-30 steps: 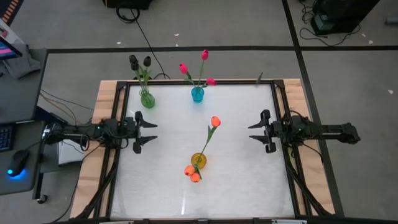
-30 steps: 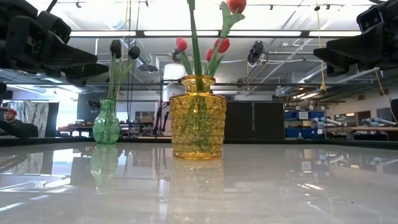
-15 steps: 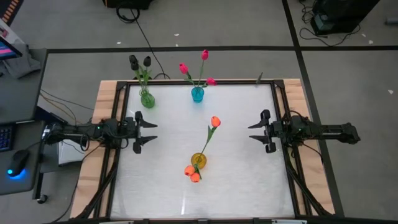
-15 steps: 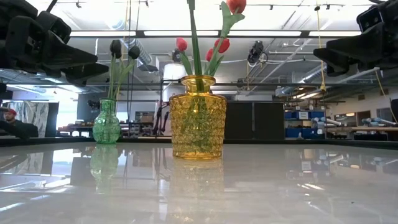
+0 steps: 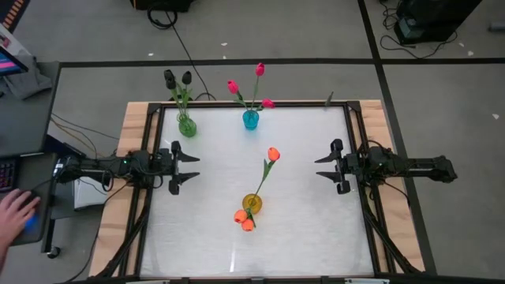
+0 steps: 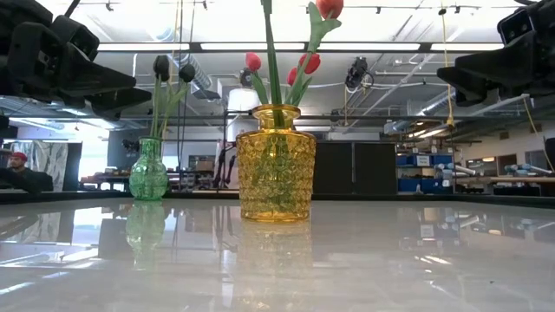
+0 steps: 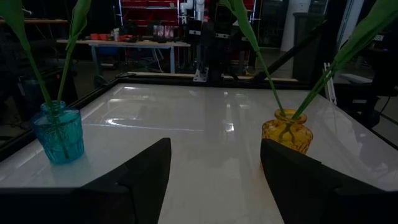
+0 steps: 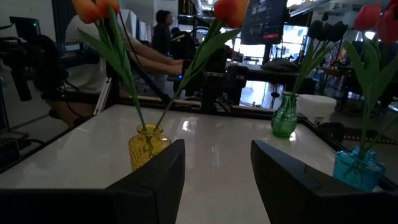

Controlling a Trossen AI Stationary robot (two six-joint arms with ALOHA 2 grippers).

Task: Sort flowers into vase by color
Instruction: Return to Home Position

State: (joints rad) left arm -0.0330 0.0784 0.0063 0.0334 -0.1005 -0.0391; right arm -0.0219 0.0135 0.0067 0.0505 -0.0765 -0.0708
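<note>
- Left tool [image 5: 194,169] is up above the bench [image 5: 308,229], just inside the left edge and about halfway along it. Its two fingers are spread wide and it holds nothing.
- Right tool [image 5: 318,168] is up above the bench just inside the right edge, also about halfway along. Its fingers are spread wide too, and it holds nothing.
- The two tools point at each other across the bench and are well apart.
- A green vase [image 5: 187,125] stands near the back left corner. Three black flowers [image 5: 169,77] stand in it on thin green stems.
- A blue vase [image 5: 250,120] stands at the middle of the back edge, near the green vase but not touching it. Three pink flowers [image 5: 233,86] stand in it and fan out.
- A yellow vase [image 5: 252,203] stands in the middle of the bench, closer to the front edge, well apart from the other two vases.
- Three orange flowers [image 5: 272,155] are in the yellow vase. One is on a long stem that leans toward the back right. The other two buds hang low, just beside the vase on its front left side.
- Every flower sits in a vase with others of the same colour.
- A person's hand [image 5: 12,214] shows out past the left side of the bench, far from the tools.
</note>
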